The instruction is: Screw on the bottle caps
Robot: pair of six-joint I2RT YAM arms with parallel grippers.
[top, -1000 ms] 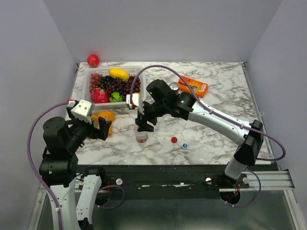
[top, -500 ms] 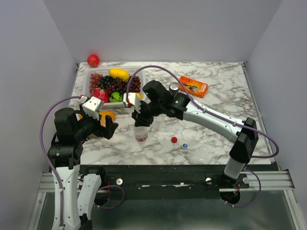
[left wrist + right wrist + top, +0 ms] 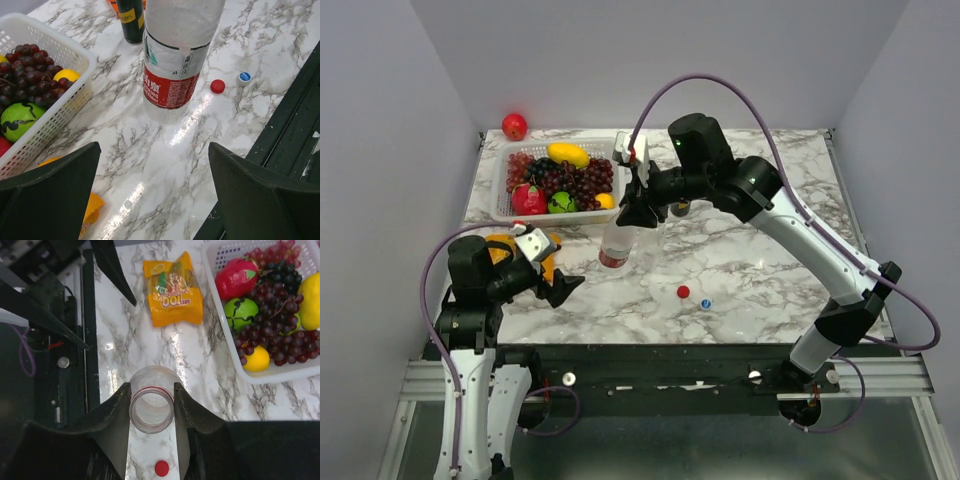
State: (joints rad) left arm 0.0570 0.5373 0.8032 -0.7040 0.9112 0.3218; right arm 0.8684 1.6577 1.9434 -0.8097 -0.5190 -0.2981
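Note:
My right gripper (image 3: 151, 407) is shut on the open neck of a clear bottle with a red-and-white label (image 3: 616, 243). The bottle hangs slightly tilted, its base well above the marble. In the left wrist view the labelled bottle (image 3: 172, 75) fills the upper middle. The red cap (image 3: 683, 292) and the blue cap (image 3: 706, 303) lie side by side on the table, right of the bottle. They show as the red cap (image 3: 217, 86) and blue cap (image 3: 244, 76), and the red cap (image 3: 161, 468) lies below the neck. My left gripper (image 3: 556, 286) is open and holds nothing, low at the front left, facing the bottle.
A white basket (image 3: 505, 195) of grapes and other fruit sits at the back left, with a red apple (image 3: 514, 126) behind it. An orange snack bag (image 3: 172, 287) lies near the left arm. A dark can (image 3: 132, 20) stands behind the bottle.
My right gripper closed on the bottle's neck and raised it up and back from where it stood. The left arm swung forward and lower, toward the bottle.

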